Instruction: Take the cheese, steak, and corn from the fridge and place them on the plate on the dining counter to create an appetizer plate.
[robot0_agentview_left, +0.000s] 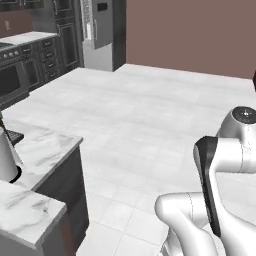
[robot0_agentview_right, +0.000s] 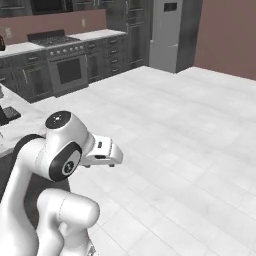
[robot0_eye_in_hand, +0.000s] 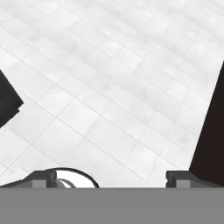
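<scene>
White arm (robot0_agentview_right: 55, 165) folded low — fingers (robot0_eye_in_hand: 43, 178) spread wide over floor tiles (robot0_eye_in_hand: 109, 87)

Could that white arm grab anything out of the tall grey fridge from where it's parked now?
Probably not. The fridge stands at the far wall across a wide stretch of tiled floor, and the open end effector hangs folded close over the floor near the base; it would likely have to drive closer first.

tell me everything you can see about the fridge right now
The fridge stands across the white tiled floor at the far wall, a tall grey steel-fronted unit with a small dark panel high on its front. In the left base view a door looks swung partly open. Dark cabinets adjoin one side, the reddish-brown wall the other. Its contents can't be made out.
</scene>
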